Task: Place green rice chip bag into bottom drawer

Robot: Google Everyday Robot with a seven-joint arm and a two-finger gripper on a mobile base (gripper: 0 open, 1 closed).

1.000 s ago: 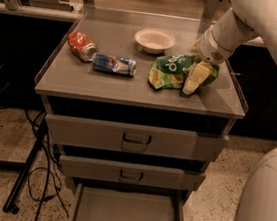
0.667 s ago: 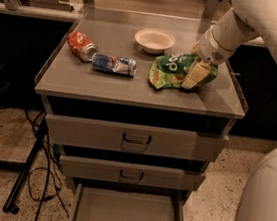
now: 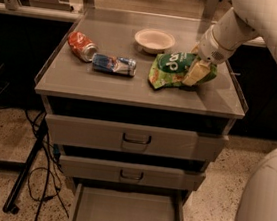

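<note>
Gripper (image 3: 195,75) at R side of cabinet top (image 3: 106,86), pinching green rice chip bag (image 3: 170,67) just in front of bowl (image 3: 154,40). Blue can (image 3: 114,64), red can (image 3: 82,46) to L. Bottom drawer (image 3: 125,215) open below.

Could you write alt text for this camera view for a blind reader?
A white robot arm's tool is on a green rice chip bag atop a grey cabinet, beside a white bowl, a blue can and a red can. Below, the bottom drawer stands open.
</note>
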